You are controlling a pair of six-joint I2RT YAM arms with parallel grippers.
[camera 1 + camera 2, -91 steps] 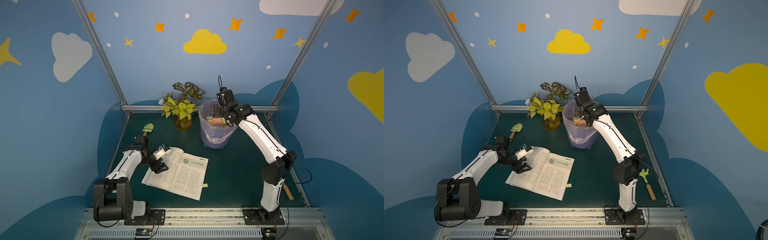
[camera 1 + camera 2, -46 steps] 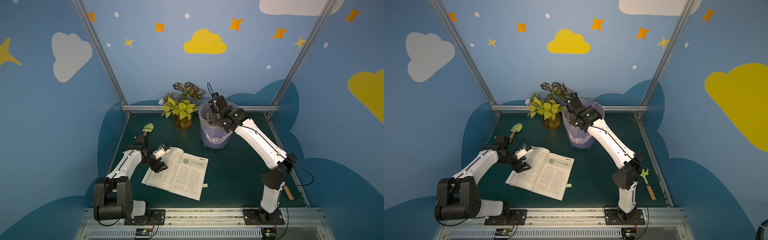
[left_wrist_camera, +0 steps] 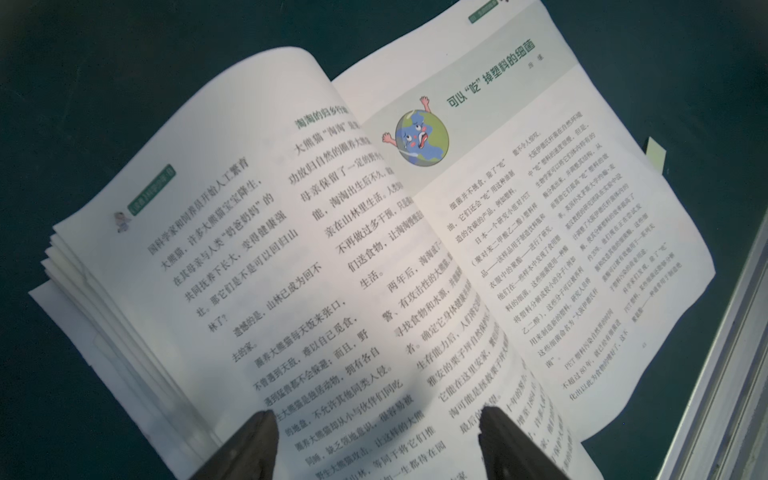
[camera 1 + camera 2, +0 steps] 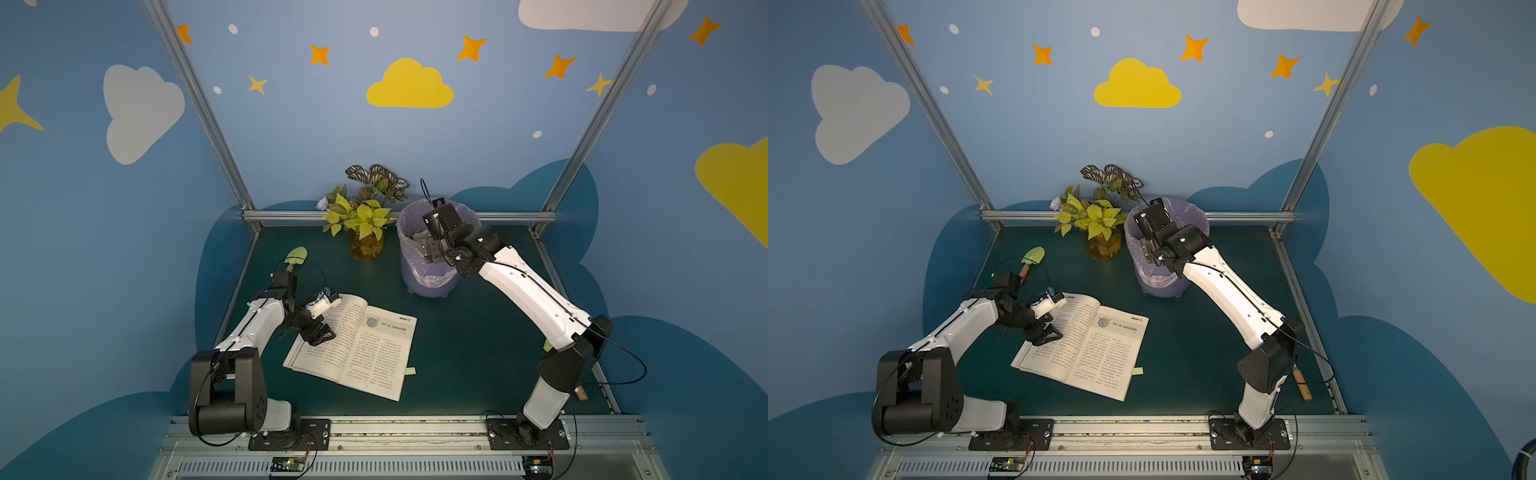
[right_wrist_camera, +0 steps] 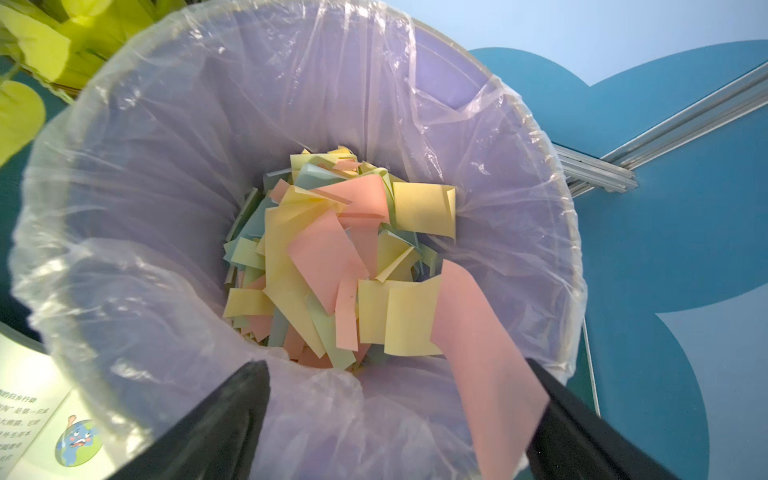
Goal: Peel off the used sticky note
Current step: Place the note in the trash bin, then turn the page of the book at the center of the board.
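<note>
The right gripper [image 5: 395, 365] hangs over the mouth of the purple bin [image 4: 419, 276] at the back of the table [image 4: 457, 353], its jaws spread wide and gripping nothing. A pink sticky note [image 5: 486, 353] lies flat against the inner face of one finger [image 5: 582, 424]. It slants down into the bin's opening and is not pinched between the two fingers. I can't tell whether it is stuck to that finger or only resting on it.

The bin is lined with a thin clear plastic bag [image 5: 166, 187] folded over the rim. At the bottom sits a loose heap of notes [image 5: 332, 257] in yellow, pink, pale blue and pale green, many of them curled or creased.

Just beside the bin stands a glass jar [image 4: 365, 248] holding a leafy yellow-green plant [image 4: 361, 216].

The left gripper [image 3: 377, 411] sits low over the left page of the open book [image 4: 357, 345], jaws apart with nothing between them. I can't tell whether its tips touch the paper. A small yellow-green tab [image 4: 410, 371] pokes out from the outer edge of the right page. A green trowel [image 4: 296, 255] lies on the table behind the left arm.
</note>
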